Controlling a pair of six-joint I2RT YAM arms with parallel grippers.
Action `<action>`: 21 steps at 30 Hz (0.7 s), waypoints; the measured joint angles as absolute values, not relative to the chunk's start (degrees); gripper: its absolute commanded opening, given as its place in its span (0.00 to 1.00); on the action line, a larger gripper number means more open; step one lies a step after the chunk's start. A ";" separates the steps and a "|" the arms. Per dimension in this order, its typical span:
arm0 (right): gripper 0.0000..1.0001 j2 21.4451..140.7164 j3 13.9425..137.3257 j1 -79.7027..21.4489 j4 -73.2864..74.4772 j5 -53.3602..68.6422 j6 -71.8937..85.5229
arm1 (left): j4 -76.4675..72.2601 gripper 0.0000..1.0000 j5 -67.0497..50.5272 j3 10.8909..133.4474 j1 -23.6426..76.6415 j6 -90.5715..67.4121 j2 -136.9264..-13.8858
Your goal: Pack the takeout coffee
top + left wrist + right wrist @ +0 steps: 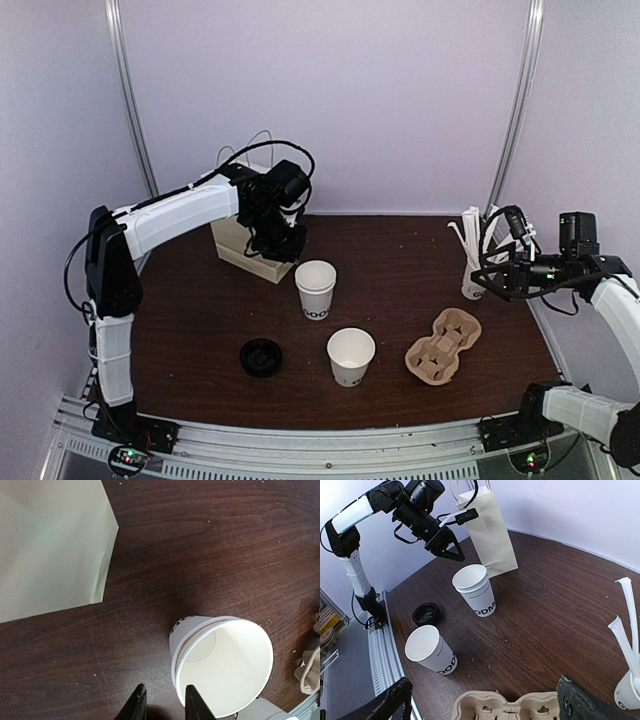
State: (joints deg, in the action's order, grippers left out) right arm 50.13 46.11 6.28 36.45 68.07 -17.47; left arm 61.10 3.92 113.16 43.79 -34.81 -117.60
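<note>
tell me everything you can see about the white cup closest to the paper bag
The cup is white paper, upright, lidless and empty, with dark lettering near its base. A doubled rim suggests two cups nested together. It stands on the dark wooden table, just right of the paper bag in the top view, apart from it. The left tool hangs mostly closed beside its rim, seemingly not touching it.

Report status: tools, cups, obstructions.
Left tool mostly closed, hovering by far cup. Right tool open, empty. Far cup and near cup upright, lidless; one lid lying loose. Nothing between left tool and far cup.
</note>
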 measured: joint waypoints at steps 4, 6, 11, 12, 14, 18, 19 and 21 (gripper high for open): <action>1.00 50.13 46.11 6.28 36.45 68.01 -17.82 | 60.51 0.25 2.61 113.40 43.66 -35.07 -118.21; 1.00 50.13 46.11 6.26 36.45 67.92 -17.87 | 60.49 0.21 2.31 114.24 43.53 -35.09 -118.89; 1.00 50.13 46.11 6.24 36.45 67.79 -17.91 | 60.47 0.21 1.69 114.98 43.33 -35.05 -120.73; 1.00 50.13 46.11 6.24 36.47 67.70 -17.93 | 60.47 0.20 1.69 114.98 43.33 -35.05 -120.99; 1.00 50.13 46.11 6.22 36.49 67.66 -18.06 | 60.49 0.18 1.69 114.98 43.31 -35.05 -121.38; 1.00 50.13 46.11 6.07 36.58 67.61 -18.33 | 60.62 0.05 1.54 115.68 43.31 -34.98 -122.30; 1.00 50.13 46.11 6.02 36.67 67.55 -18.46 | 60.58 0.02 1.41 116.01 43.29 -34.85 -122.61; 1.00 50.13 46.11 5.96 36.67 67.42 -18.72 | 60.55 0.00 1.32 116.73 43.24 -34.70 -123.07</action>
